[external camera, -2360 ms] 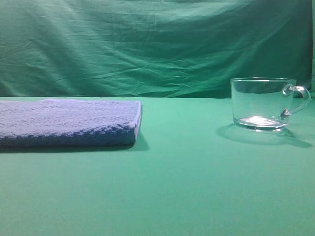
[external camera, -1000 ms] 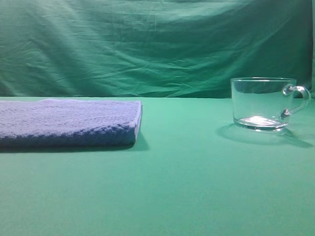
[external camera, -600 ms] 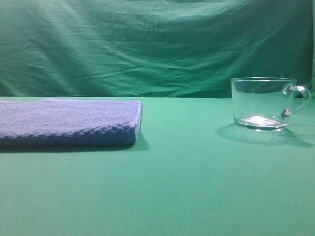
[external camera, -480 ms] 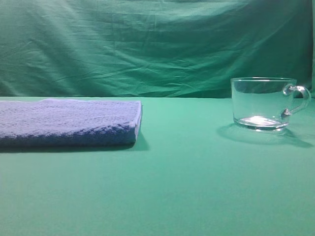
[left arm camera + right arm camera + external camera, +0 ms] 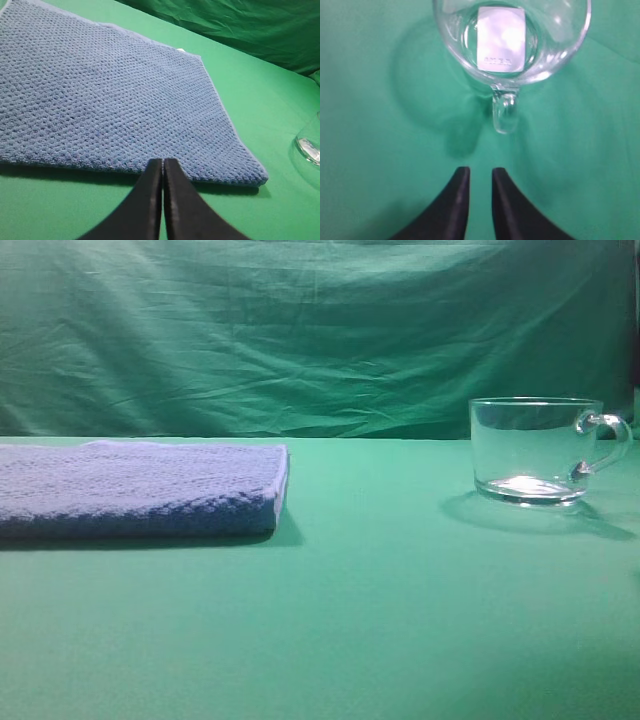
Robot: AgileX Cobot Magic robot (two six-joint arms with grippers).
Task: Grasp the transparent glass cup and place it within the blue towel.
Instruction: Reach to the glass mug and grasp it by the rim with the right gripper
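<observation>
The right gripper (image 5: 479, 180) hangs above the table (image 5: 380, 620) with its jaws a narrow gap apart and nothing between them, pointed at the handle of the transparent glass cup (image 5: 510, 37), which stands upright just ahead. That gap looks too slim for the handle, so a push forward could knock or spin the slick glass. The left gripper (image 5: 163, 172), pressed shut and empty, waits at the near edge of the blue towel (image 5: 100, 95), well apart from the cup.

Wrinkled green cloth backdrop (image 5: 300, 330), smooth green tabletop (image 5: 350, 620), soft even light
</observation>
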